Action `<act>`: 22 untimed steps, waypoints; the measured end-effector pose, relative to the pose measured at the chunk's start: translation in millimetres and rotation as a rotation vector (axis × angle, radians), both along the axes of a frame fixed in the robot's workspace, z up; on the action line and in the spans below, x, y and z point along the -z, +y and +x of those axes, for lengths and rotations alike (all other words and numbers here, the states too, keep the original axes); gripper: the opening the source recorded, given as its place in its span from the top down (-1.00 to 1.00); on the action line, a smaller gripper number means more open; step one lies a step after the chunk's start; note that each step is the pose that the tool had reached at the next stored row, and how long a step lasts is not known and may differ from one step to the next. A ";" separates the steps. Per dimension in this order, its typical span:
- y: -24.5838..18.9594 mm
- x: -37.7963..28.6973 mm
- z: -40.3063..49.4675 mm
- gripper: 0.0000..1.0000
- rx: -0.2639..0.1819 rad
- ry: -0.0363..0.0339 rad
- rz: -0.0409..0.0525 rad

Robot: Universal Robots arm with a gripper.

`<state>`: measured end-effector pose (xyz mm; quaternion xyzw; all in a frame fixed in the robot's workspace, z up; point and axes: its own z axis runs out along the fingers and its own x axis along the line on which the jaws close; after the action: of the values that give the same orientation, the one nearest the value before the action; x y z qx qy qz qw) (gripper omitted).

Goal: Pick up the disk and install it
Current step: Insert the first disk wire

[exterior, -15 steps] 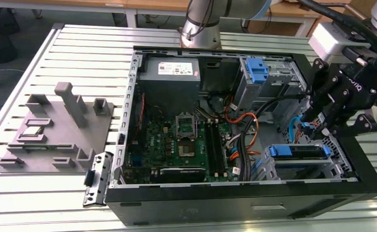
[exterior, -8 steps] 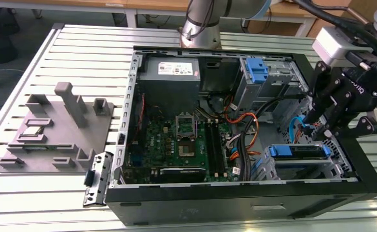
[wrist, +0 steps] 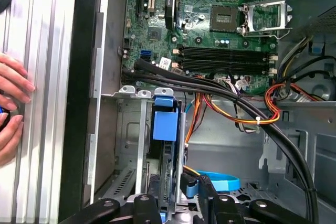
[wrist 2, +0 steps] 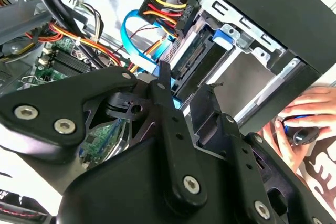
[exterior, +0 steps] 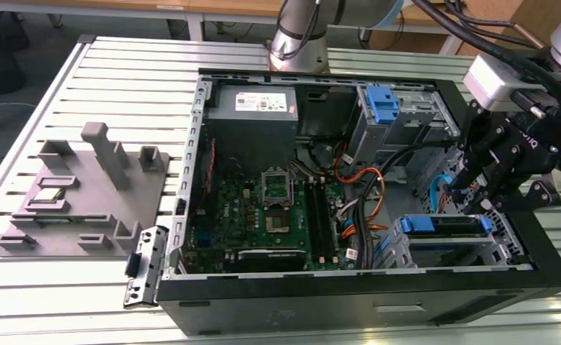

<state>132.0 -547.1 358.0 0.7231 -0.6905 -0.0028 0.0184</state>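
I am holding my arm over the open computer case [exterior: 357, 302] at the exterior view's right, with the wrist tipped down and my gripper [exterior: 472, 188] reaching into the drive-bay corner of the chassis. In the second wrist view my gripper [wrist 2: 184, 100] is showing its black linkages and two fingers [wrist 2: 164, 85] standing close together with just a narrow gap between them; nothing is sitting in that gap, so I am carrying nothing.

The disk [exterior: 441, 226] is lying in the metal drive cage by the case's near wall, its blue rail end facing inward, just below my gripper in the exterior view. In the second wrist view the disk [wrist 2: 202, 56] is seated in the cage with the power plug [wrist 2: 167, 8] and a blue data cable [wrist 2: 144, 51] right at its connector edge. In the first wrist view my fingertips are hanging just beside the blue latch [wrist: 165, 119] of the cage.

A person's hand [wrist: 11, 108] is resting on the slatted table [exterior: 117, 79] outside the case wall.
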 end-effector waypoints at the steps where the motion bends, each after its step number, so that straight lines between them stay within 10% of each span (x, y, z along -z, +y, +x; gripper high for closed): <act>1: -0.1 -0.1 0.0 0.15 0.000 0.0000 -0.0002; 15: -1.8 0.2 0.0 0.18 0.000 0.0000 -0.0011; 22: -1.8 0.2 0.0 0.79 0.000 0.0000 -0.0022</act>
<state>132.0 -548.9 357.9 0.7231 -0.6905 -0.0021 0.0192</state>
